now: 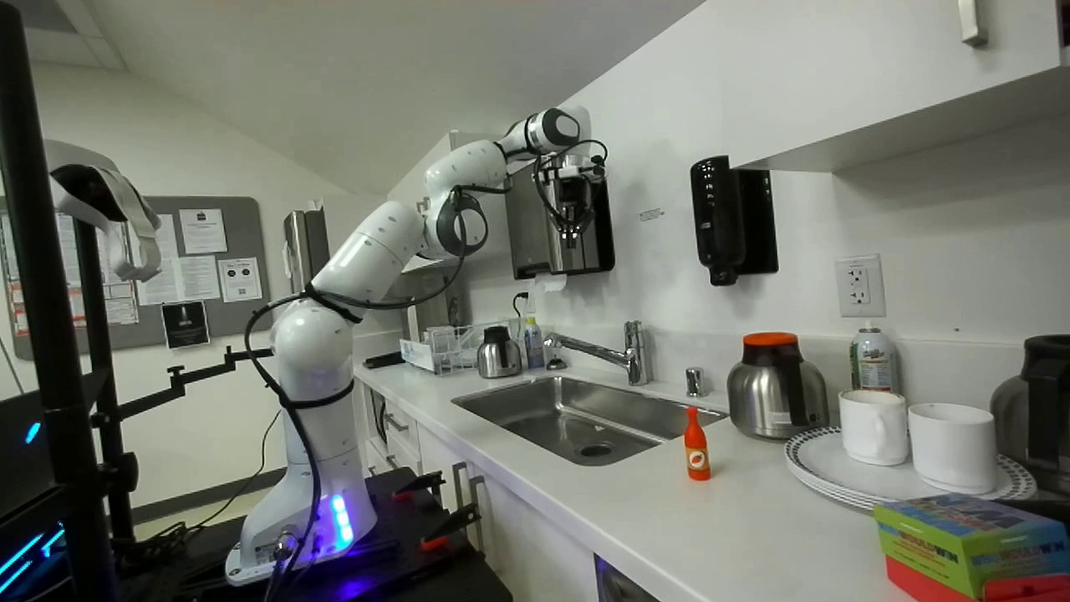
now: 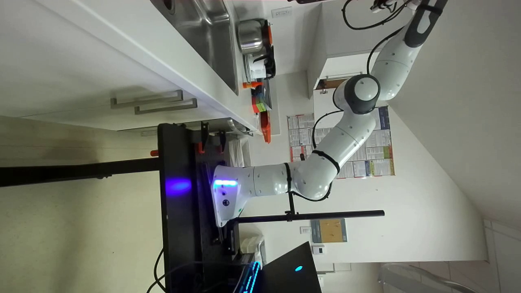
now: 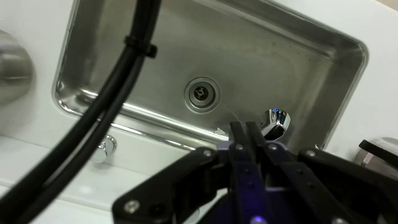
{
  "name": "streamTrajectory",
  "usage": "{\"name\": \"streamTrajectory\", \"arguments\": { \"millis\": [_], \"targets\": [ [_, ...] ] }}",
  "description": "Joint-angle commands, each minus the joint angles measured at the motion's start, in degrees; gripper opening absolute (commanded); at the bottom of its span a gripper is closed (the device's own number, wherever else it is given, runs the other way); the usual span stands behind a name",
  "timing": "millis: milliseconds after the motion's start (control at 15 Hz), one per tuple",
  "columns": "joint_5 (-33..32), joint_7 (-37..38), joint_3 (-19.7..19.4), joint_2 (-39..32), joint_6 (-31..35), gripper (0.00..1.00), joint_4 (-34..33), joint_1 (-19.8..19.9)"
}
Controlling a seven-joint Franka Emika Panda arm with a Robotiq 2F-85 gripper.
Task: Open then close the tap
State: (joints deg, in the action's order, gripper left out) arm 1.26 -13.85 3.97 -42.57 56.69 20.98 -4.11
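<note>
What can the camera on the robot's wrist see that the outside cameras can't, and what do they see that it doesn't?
Only the wrist view: a clear look down inside the drain, and a small white patch I can't identify.

Only the exterior views: the long white arm, the orange-red bottle and the colourful box.

Shared: all show the sink and a steel kettle. The tap and gripper show in the wrist view and in an exterior view, though from the wrist the gripper hides much of the tap.

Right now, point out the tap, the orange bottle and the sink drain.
Tap [image 1: 636, 355], in an exterior view: upright body.
Orange bottle [image 1: 696, 440], in an exterior view: body.
Sink drain [image 3: 201, 94], wrist view: dark centre.
</note>
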Motion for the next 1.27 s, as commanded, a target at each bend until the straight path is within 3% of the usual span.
{"name": "streamTrajectory", "arguments": {
  "millis": [0,133,1200],
  "targets": [
    [0.09,-0.04,-0.08,0.05,0.18,0.17,0.71,-0.07],
    [0.04,-0.13,-0.09,-2.31,-0.8,0.28,-1.61,-0.13],
    [0.04,-0.14,-0.09,-2.7,-0.68,0.28,-1.42,-0.11]
  ]
}}
